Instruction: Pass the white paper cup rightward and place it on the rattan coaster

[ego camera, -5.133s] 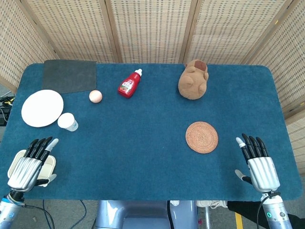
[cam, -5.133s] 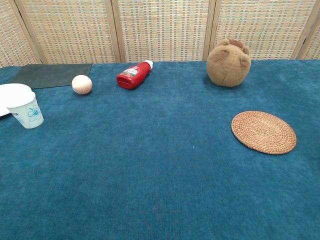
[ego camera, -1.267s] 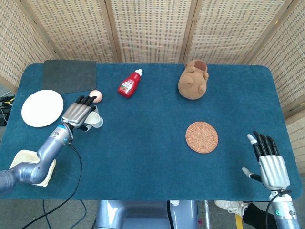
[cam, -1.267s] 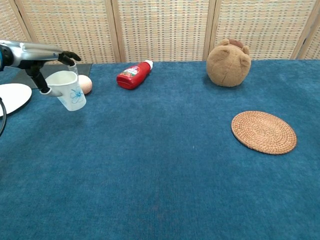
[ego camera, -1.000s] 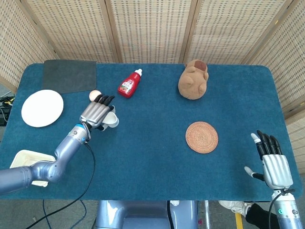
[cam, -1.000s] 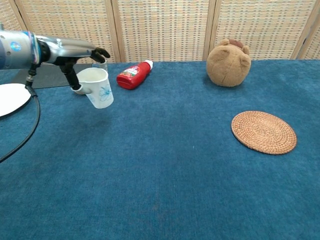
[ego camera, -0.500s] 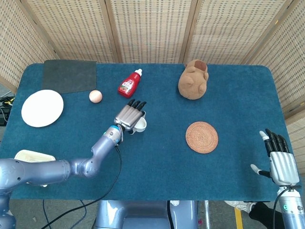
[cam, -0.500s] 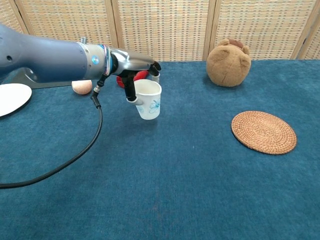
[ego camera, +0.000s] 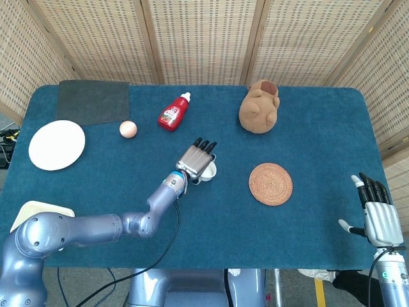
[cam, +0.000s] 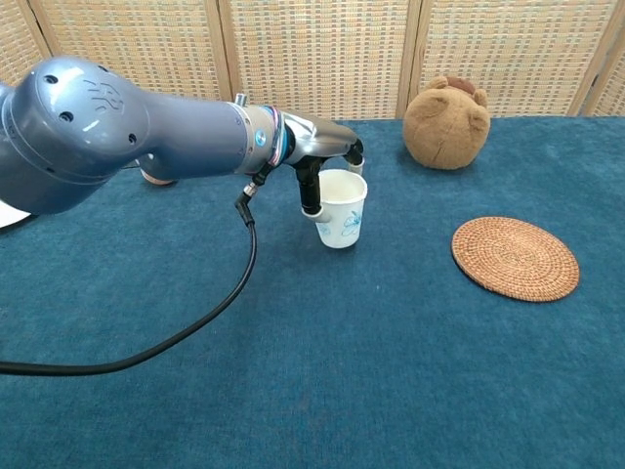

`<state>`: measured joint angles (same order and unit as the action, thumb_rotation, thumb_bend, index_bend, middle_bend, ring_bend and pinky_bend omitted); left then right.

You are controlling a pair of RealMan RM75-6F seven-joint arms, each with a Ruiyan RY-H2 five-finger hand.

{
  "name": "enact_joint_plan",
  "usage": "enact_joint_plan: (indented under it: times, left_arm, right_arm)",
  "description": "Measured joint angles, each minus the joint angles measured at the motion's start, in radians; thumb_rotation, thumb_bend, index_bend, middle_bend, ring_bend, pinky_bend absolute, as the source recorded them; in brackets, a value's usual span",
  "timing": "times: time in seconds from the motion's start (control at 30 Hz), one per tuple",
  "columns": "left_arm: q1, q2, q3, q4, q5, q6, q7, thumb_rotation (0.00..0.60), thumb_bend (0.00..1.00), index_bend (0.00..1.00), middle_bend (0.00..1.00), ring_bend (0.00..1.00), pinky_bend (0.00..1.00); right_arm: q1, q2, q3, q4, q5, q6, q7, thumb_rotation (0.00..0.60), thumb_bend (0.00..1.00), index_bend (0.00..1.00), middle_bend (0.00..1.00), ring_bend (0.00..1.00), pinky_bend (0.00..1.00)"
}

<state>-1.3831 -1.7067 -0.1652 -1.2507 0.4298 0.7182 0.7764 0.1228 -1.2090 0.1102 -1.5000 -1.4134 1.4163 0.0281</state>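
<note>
My left hand (cam: 327, 156) gripping white paper cup (cam: 341, 208) by the rim, holding it upright mid-surface, left of rattan coaster (cam: 515, 258), my right hand (ego camera: 381, 220) hanging empty, fingers apart.

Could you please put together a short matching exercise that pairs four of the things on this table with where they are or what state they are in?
Things:
1. white paper cup
2. rattan coaster
3. red bottle
4. white plate

Places or states:
A. bare, nothing on it, right part of the table
B. held by the left hand
C. at the table's left edge
D. lying on its side near the back

Pairs: 1-B, 2-A, 3-D, 4-C
</note>
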Motion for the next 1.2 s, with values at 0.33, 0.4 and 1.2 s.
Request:
enact_joint_plan:
  times: [0.33,0.4,1.2]
  left_arm:
    - [0.004,-0.002,0.025,-0.004,0.012,0.019,-0.011,0.196,0.11,0.00,0.00,0.00,0.00]
    - [0.009,0.001,0.026,-0.010,0.016,0.033,-0.014,0.001,0.10,0.00,0.00,0.00,0.00]
    - [0.548,0.380,0.179,-0.395,0.644,0.549,-0.510,0.600,0.08,0.00,0.00,0.00,0.00]
  right_arm:
    - [0.001,0.000,-0.003,0.000,-0.010,0.002,0.003,0.600,0.01,0.00,0.00,0.00,0.00]
    - [0.002,0.000,-0.004,0.001,-0.010,0.001,0.003,0.600,0.01,0.00,0.00,0.00,0.00]
    - [0.008,-0.017,-0.008,-0.015,-0.019,0.006,-0.072,0.600,0.02,0.00,0.00,0.00,0.00]
